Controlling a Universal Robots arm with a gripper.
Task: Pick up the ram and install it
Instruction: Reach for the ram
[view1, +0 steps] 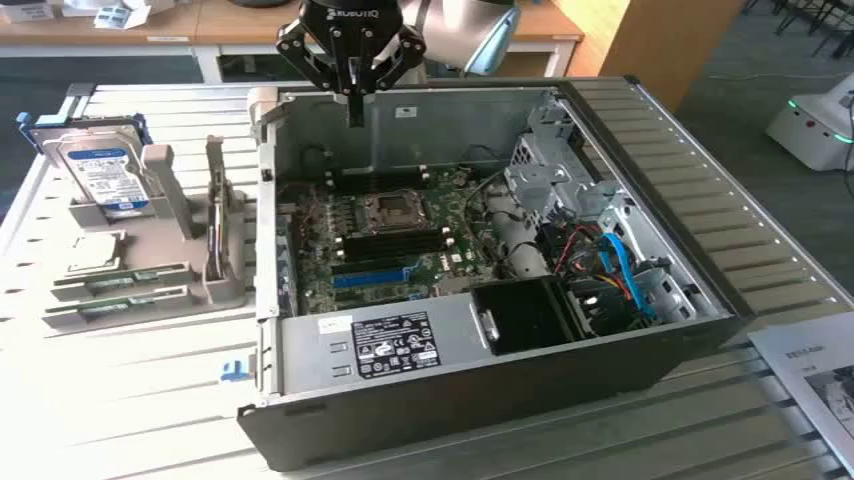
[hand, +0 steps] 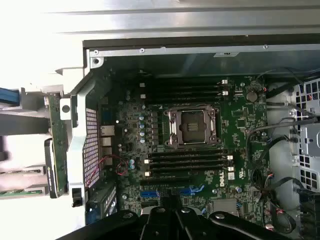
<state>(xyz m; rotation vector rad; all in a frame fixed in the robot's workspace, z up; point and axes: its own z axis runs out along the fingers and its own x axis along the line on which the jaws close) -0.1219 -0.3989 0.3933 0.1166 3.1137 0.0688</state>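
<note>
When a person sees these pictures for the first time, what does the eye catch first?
The open computer case in the middle, its green motherboard laid bare, strikes first. The black gripper hangs shut above the case's far wall. On the exterior view's left, a grey stand holds the ram and a blue-labelled hard drive.

You are in a robot lab or work room. An open computer case (view1: 467, 300) lies on its side on a slatted metal desk (view1: 120, 400), with its green motherboard (view1: 387, 230) bare. A robot arm (view1: 474, 35) reaches over it. Beside the case, a grey holder (view1: 174, 250) keeps a hard drive (view1: 110, 175) and other spare parts. Behind are wooden desks (view1: 254, 25). A white robot (view1: 817, 125) with a green light stands on the grey floor (view1: 747, 170).
</note>
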